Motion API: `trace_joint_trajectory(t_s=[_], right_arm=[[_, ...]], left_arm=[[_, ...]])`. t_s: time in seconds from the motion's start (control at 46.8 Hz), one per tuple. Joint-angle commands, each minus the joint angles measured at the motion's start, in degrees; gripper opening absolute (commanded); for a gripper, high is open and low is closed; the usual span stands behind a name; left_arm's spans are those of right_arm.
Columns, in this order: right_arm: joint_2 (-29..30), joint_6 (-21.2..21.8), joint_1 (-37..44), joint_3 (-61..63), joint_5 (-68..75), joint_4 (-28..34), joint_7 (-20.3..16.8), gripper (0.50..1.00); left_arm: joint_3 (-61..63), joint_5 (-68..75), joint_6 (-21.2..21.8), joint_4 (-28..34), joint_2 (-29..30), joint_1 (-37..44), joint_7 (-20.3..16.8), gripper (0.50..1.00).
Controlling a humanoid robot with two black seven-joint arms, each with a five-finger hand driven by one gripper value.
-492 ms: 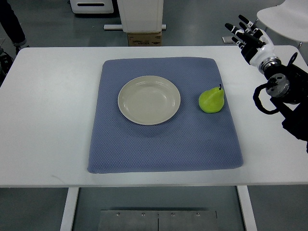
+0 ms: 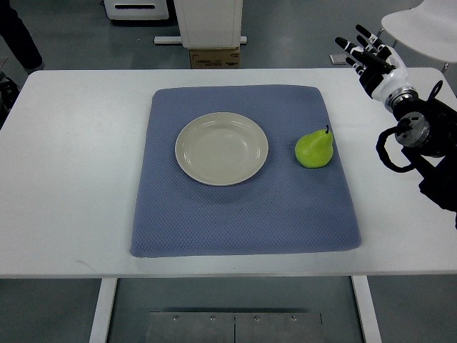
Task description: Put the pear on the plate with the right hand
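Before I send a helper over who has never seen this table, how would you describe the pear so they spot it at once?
On the white table lies a blue mat with a cream plate near its middle. The pear sits on the mat just right of the plate, apart from it. It is the only bright green thing there, with a small dark stem.

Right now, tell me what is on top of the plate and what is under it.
Nothing lies on the plate; its dish is bare. Under it is the blue mat, itself on the white table. The mat beneath the plate is covered. The pear sits beside it.
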Motion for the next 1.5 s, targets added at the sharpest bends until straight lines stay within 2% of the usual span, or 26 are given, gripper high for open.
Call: trace_joint_trajectory(t_s=[0.0, 0.556, 0.898, 1.027, 1.134, 1.262, 1.476], right_arm=[[0.0, -0.4, -0.2, 0.0, 0.0, -0.8, 0.0, 1.0], [-0.4, -0.4, 0.0, 0.0, 0.0, -2.9, -0.5, 1.0], [-2.5, 0.4, -0.1, -3.1, -3.1, -2.5, 0.3, 1.0], [-5.2, 1.0, -0.1, -5.6, -5.2, -1.6, 2.0, 1.0], [-7.1, 3.9, -0.2, -8.9, -5.7, -1.1, 2.3, 1.0], [-10.0, 10.3, -0.2, -15.4, -7.8, -1.0, 2.6, 1.0], [-14.0, 18.0, -1.5, -21.7, -9.0, -0.9, 8.3, 1.0]], left_arm=[[0.0, 0.0, -0.1, 0.0, 0.0, 0.0, 0.0, 1.0], [0.0, 0.0, 0.0, 0.0, 0.0, 0.0, 0.0, 1.0], [0.0, 0.0, -0.1, 0.1, 0.0, 0.0, 0.0, 1.0], [0.0, 0.0, 0.0, 0.0, 0.0, 0.0, 0.0, 1.0], [0.0, 0.0, 0.0, 0.0, 0.0, 0.0, 0.1, 1.0], [0.0, 0.0, 0.0, 0.0, 0.0, 0.0, 0.0, 1.0], [0.0, 0.0, 0.0, 0.0, 0.0, 0.0, 0.1, 1.0]])
